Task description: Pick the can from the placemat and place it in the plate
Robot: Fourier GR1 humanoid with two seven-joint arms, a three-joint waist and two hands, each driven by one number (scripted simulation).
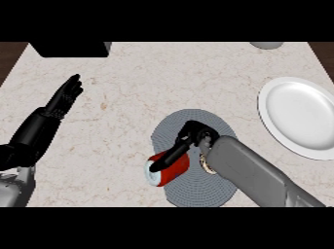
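My right hand [187, 138] curls round the red can [166, 168] lying on the grey placemat [198, 189], not yet carried to the empty white plate [304, 116]; my left hand [54, 109] rests open.

Red can [168, 169], silver top; grey ribbed placemat [198, 187]; white plate [304, 117]; beige speckled counter [140, 87]; black hands.

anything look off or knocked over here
The red can looks tipped: it lies on its side at the left edge of the grey placemat, its silver end facing lower left, with the right hand curled over it. The white plate sits bare at the right; nothing spilled.
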